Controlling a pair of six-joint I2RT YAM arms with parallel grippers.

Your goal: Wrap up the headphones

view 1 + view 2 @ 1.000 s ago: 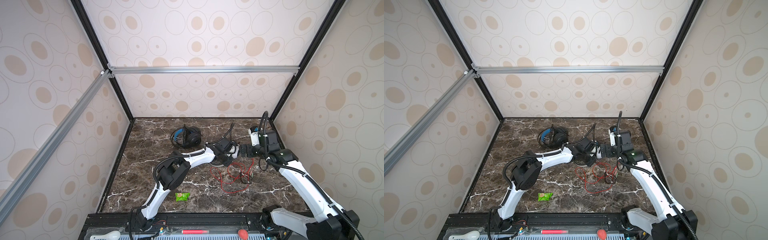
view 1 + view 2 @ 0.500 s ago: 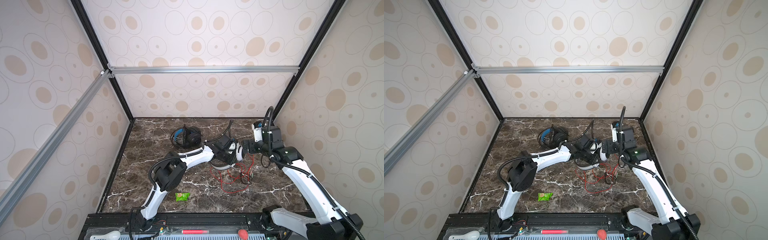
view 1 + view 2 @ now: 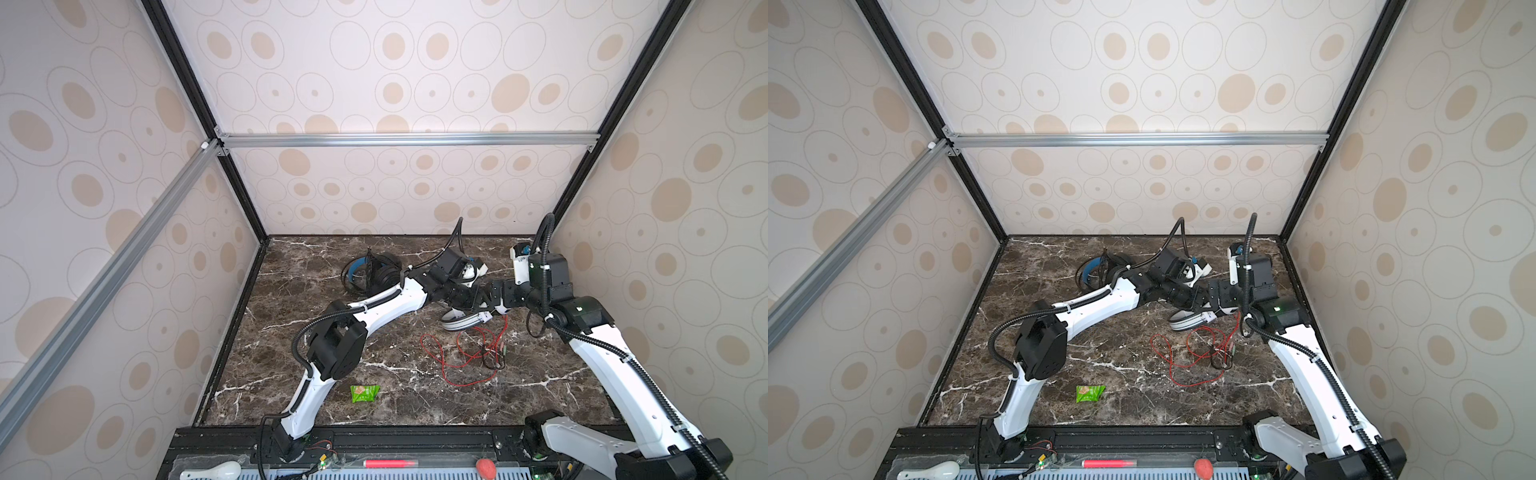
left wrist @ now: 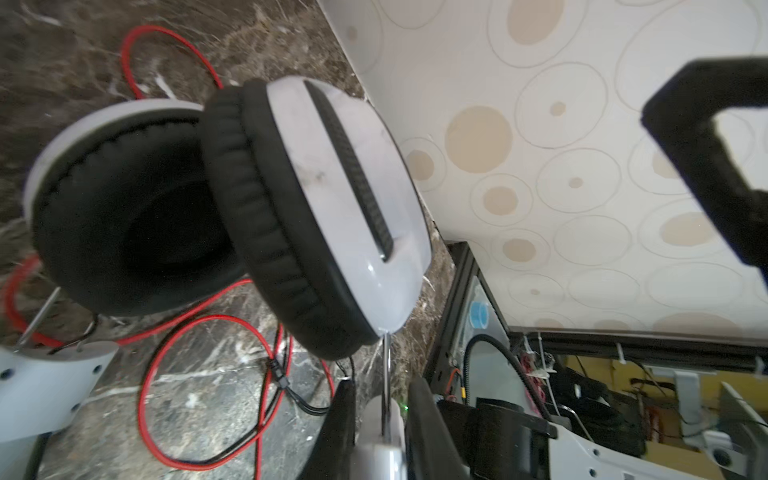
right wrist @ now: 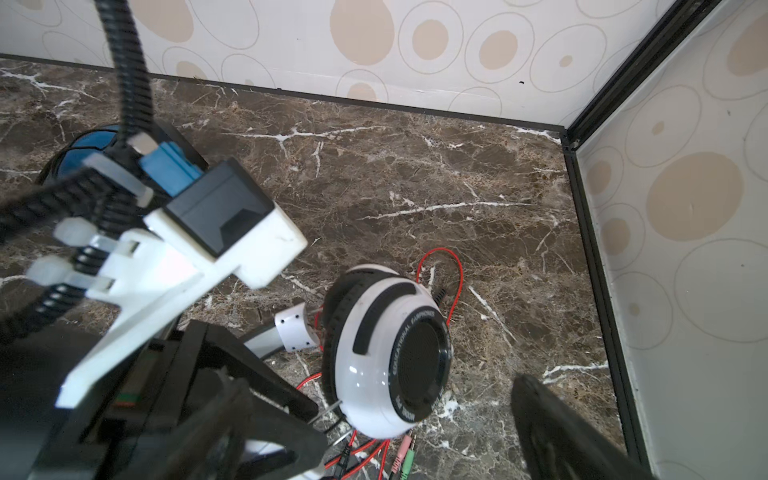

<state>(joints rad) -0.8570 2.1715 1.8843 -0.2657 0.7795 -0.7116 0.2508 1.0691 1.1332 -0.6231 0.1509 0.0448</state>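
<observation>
Here the white headset [image 4: 353, 187] sits clamped inside the left gripper [image 4: 381, 388].

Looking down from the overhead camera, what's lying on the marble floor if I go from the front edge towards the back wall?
green packet → loose red cable → white headphones → black headphones with the blue band

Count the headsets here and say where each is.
2. The black headset lies near the back wall, left of centre; the white headset is right of centre, by its loose red cable. None seems hidden.
</observation>
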